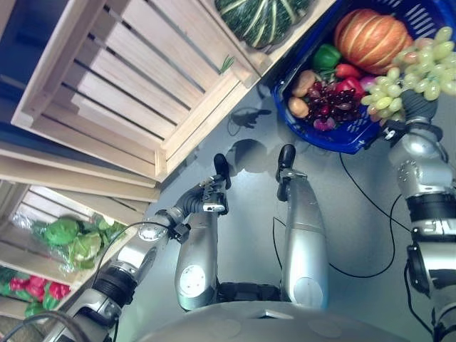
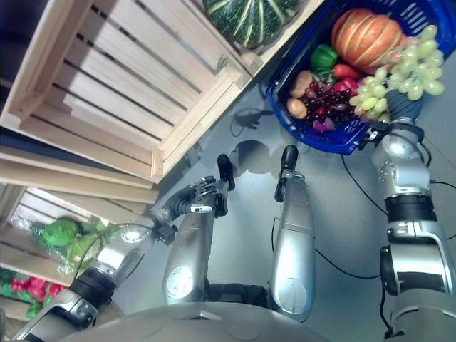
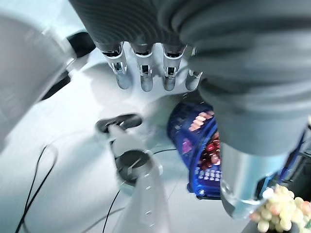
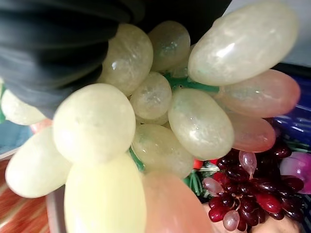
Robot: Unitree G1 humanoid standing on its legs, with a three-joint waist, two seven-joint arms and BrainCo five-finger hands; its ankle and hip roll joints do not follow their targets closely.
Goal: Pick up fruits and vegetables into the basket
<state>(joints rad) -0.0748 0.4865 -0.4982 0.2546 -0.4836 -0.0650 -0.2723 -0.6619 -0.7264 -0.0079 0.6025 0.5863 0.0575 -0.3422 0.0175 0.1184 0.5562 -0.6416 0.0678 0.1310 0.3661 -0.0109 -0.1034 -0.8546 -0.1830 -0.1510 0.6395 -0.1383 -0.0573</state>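
The blue basket (image 1: 342, 139) sits on the grey floor just beside the corner of the empty wooden crate (image 1: 135, 85), holding an orange pumpkin (image 1: 372, 37), a green pepper (image 1: 327, 57) and dark red grapes (image 1: 329, 100). The right hand (image 1: 419, 107) holds the green grape bunch (image 1: 413, 71) over the basket's near rim, touching the pumpkin's edge; its fingers are closed on the bunch. The left hand (image 3: 146, 73) hangs over bare floor well short of the basket, fingers straight, holding nothing.
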